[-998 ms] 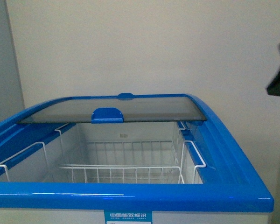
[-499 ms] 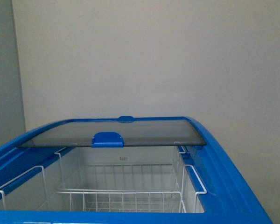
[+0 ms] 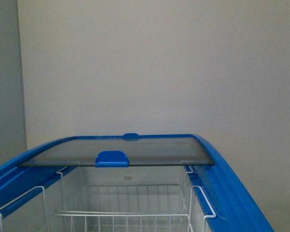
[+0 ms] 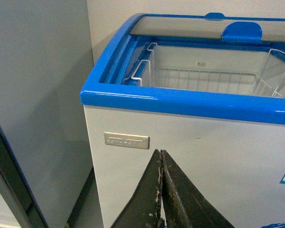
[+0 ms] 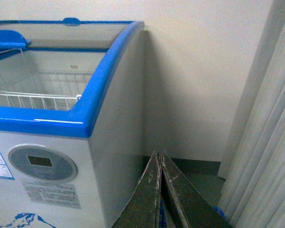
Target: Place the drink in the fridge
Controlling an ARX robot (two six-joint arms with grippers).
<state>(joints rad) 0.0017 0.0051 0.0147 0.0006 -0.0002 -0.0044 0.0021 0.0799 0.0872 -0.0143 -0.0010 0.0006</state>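
The drink is out of view in every frame. The fridge (image 3: 229,186) is a white chest with a blue rim. Its glass lid (image 3: 135,150) is slid to the back, and white wire baskets (image 3: 130,217) show in the opening. In the left wrist view my left gripper (image 4: 160,153) is shut with nothing in it. It points at the fridge's white front wall (image 4: 213,142), below the rim. My right gripper (image 5: 159,154) is also shut and holds nothing, beside the fridge's right corner (image 5: 92,114) near the oval display panel (image 5: 42,163). Neither arm shows in the front view.
A tall grey cabinet side (image 4: 38,95) stands close to the fridge's left. A cream wall (image 3: 159,67) runs behind it. Pale curtains (image 5: 270,142) hang to the right, with a strip of floor (image 5: 199,183) between them and the fridge.
The fridge has dropped lower in the front view, so its front rim is now out of frame. The dark shape at the right edge one second ago is gone.
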